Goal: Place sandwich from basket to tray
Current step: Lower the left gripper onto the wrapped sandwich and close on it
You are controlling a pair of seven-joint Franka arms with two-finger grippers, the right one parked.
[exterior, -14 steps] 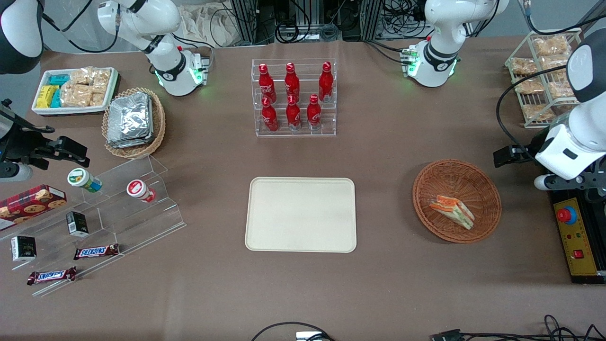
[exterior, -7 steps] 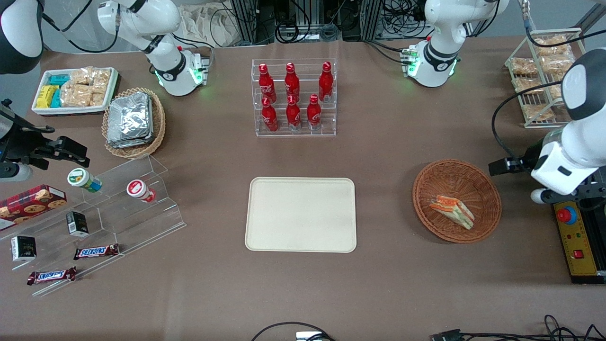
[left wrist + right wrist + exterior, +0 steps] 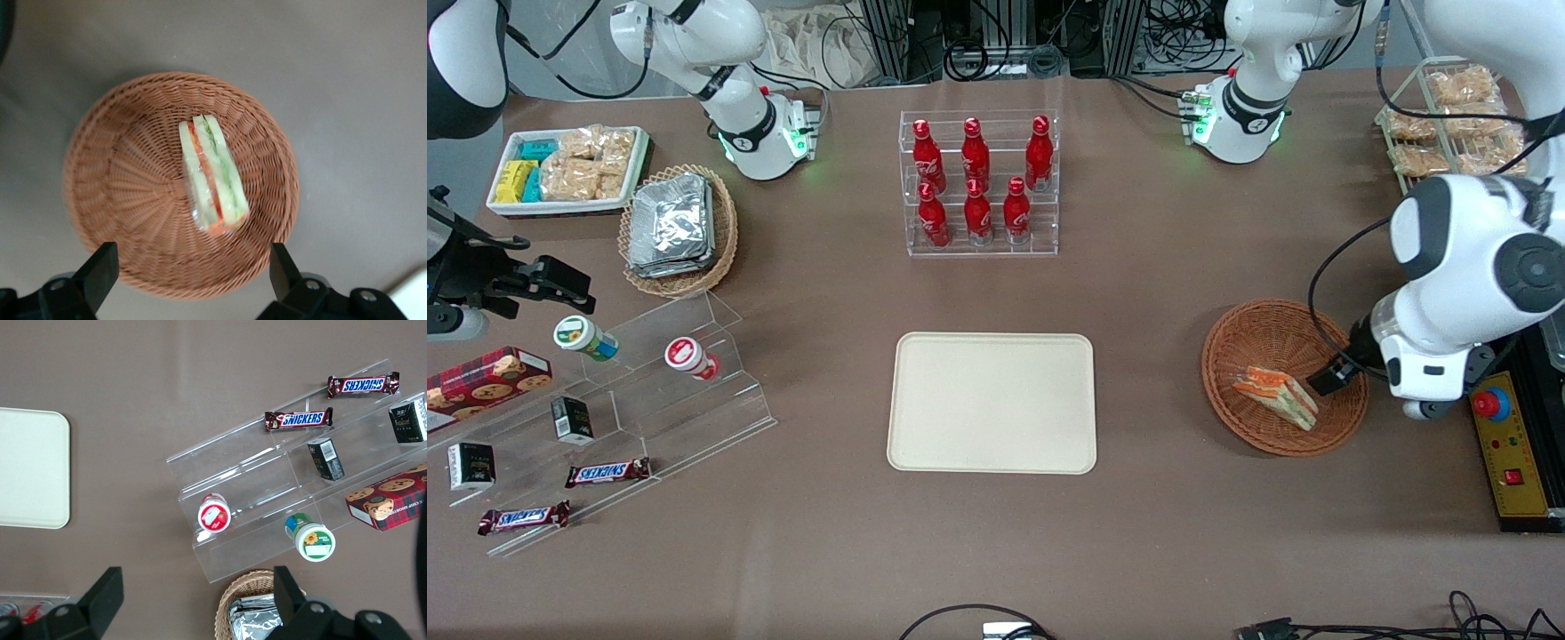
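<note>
Over the basket (image 3: 1285, 377), at the working arm's end of the table, the left gripper (image 3: 190, 270) hangs above the rim with nothing in it. Its 2 fingers (image 3: 100, 270) stand wide apart in the left wrist view, well clear of the weave.

Sandwich (image 3: 1276, 396): lies on its side inside the basket, on the sloping wall slightly off the bowl's centre. Wrist view shows the white bread faces outward and the orange-red and green filling (image 3: 215, 175) running along its length; a clear wrap seems to cover it, judging by the glint at one end.

Tray (image 3: 991, 403): flat on the table, well apart from the basket toward the table's middle, nothing on it.

Step in hand, as I read it: approach and line up for the pick. Notes for doing it well:
- Centre the gripper over the sandwich before descending; at present the wedge sits off the midline between the fingers.
- Close across the 2 bread faces, the short way, so the layers are pressed together and not sheared.
- Descend with the fingers wide so neither tip catches the wicker wall.
- Squeeze lightly; bread likely compresses and wrap may slip.
- Lift straight up past the rim before travelling to the tray.
</note>
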